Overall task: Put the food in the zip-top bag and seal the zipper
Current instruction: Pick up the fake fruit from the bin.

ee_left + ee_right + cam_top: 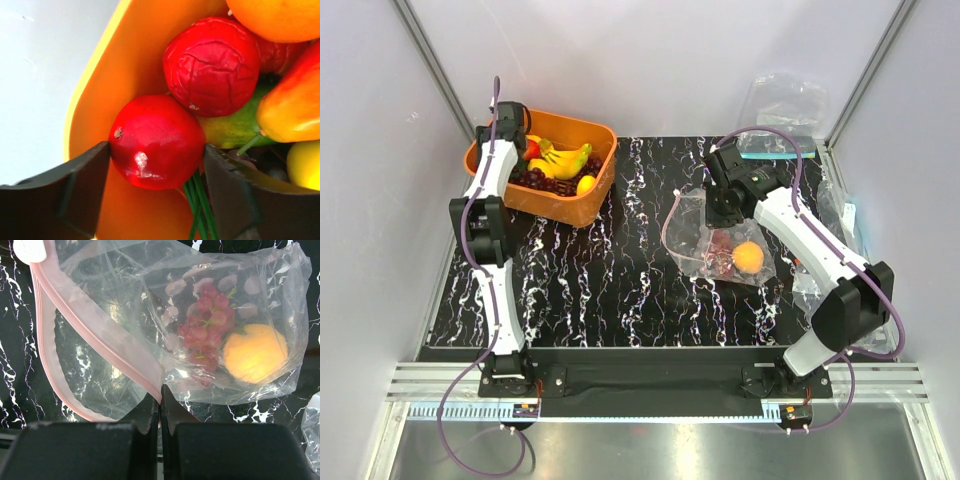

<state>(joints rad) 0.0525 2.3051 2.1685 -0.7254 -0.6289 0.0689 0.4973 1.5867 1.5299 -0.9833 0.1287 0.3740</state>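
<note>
While the right gripper [160, 407] has its fingers together, pinching one lip of the pink zipper [100, 335] so the zip-top bag [260, 285] lies mouth-open on the black marbled table [590, 290], the left gripper [156, 160] is down in the orange basket [565, 207] at the far left corner. Its two dark fingers appear to touch either side of a smooth red fruit [155, 142]. A clean pick probably calls for squeezing across the fruit's widest part and lifting straight up, since green stems [200, 210] lie by one finger and a wrinkled red fruit [212, 65] touches it. The basket's wall is just behind the fruit, so open room lies upward, then rightward over bare table to the bag's left-facing mouth. An orange [255, 354] and a reddish grape cluster [205, 320] are already inside.
</note>
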